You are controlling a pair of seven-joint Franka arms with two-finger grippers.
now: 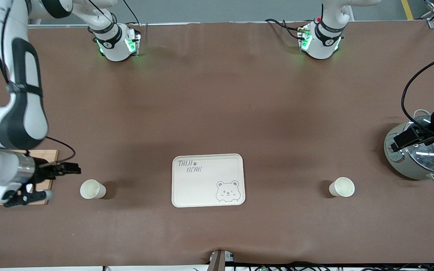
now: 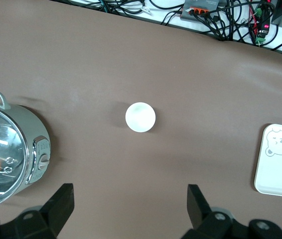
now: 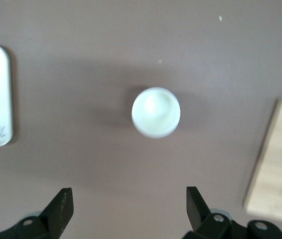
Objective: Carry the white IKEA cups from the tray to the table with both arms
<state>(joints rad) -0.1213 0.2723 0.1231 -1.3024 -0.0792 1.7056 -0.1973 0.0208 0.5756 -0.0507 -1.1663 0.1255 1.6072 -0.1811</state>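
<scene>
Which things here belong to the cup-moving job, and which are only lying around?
Job:
- cup on table, toward right arm's end
- cup on table, toward left arm's end
- tray, bare
- right tool, open, over the board's edge
- left tool, open, over the pot

Lying around:
- wooden board
- metal pot

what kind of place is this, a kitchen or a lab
Most likely a robotics lab bench set up with kitchen props. Two arm bases are bolted onto a table under a brown sheet, loose cables run along its edge, and only a tray, two cups, a wooden board and a pot are laid out.
</scene>
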